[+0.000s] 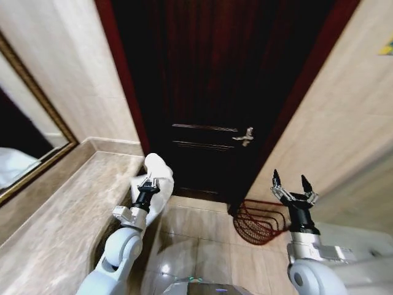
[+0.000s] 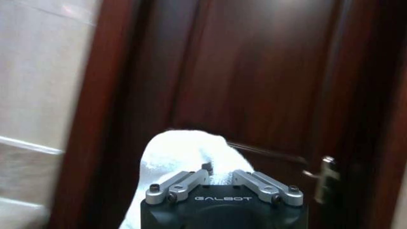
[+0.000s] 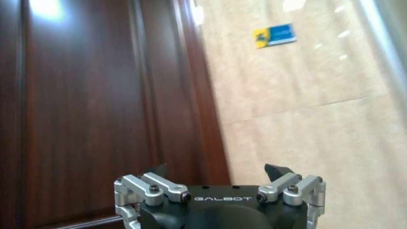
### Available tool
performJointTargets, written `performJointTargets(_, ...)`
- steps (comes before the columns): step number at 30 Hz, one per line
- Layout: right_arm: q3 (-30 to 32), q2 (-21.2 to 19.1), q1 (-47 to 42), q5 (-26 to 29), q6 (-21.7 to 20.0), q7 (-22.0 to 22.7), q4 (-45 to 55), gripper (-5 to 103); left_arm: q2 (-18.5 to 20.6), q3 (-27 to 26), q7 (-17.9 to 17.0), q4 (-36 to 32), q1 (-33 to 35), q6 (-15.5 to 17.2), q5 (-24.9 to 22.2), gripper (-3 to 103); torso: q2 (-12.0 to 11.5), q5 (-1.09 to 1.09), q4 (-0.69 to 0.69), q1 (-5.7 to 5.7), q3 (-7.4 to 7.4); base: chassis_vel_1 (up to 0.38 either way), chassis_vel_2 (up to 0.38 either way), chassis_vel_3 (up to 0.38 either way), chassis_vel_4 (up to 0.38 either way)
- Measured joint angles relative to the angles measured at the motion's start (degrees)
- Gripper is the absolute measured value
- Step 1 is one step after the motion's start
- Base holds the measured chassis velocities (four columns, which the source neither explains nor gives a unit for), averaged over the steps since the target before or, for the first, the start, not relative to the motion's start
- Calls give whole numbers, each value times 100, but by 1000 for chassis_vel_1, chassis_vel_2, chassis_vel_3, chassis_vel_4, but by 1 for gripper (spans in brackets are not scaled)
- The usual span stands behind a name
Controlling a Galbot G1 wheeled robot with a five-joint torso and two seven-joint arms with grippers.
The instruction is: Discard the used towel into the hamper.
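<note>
My left gripper [image 1: 149,182] is shut on the white towel [image 1: 158,178], held in the air beside the counter's end, in front of the dark door. In the left wrist view the towel [image 2: 184,155] bulges out above the closed gripper [image 2: 219,174]. The hamper [image 1: 258,221], a dark red openwork basket, stands on the floor at the foot of the right wall, lower right of the towel. My right gripper [image 1: 291,183] is open and empty, raised just above and to the right of the hamper; the right wrist view shows its fingertips [image 3: 278,170] spread before the wall.
A marble counter [image 1: 55,227] with a framed mirror [image 1: 24,135] runs along my left. The dark wooden door [image 1: 209,92] with a metal handle [image 1: 245,136] closes the far end. A tiled wall [image 1: 344,123] stands on the right, a white fixture [image 1: 362,243] below it. Tiled floor [image 1: 196,233] lies between.
</note>
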Motion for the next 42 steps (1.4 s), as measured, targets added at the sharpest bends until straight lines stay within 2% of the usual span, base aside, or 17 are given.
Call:
performJointTargets(9,9,48,-49,-65,21,85,32,100,129,39,-8,53,-196,73,-146,2,0,-1,0,0,0,-130,-125,-122,-138)
performJointTargets(31,34,137,-134,-67,243,97,-46,100,36,520,-14,419,-341,81,-22,2,0,0,0,0,0,-124,-125,-128,-123)
performJointTargets(37,36,142,-119,-69,353,25,-154,100,-22,772,-138,698,-531,43,-17,2,0,0,-1,1,0,-123,-128,-121,-115)
performJointTargets(42,26,155,-156,-243,572,-64,-305,102,-22,1258,-122,1283,-897,-58,60,2,0,0,1,0,0,-61,-62,-53,-42)
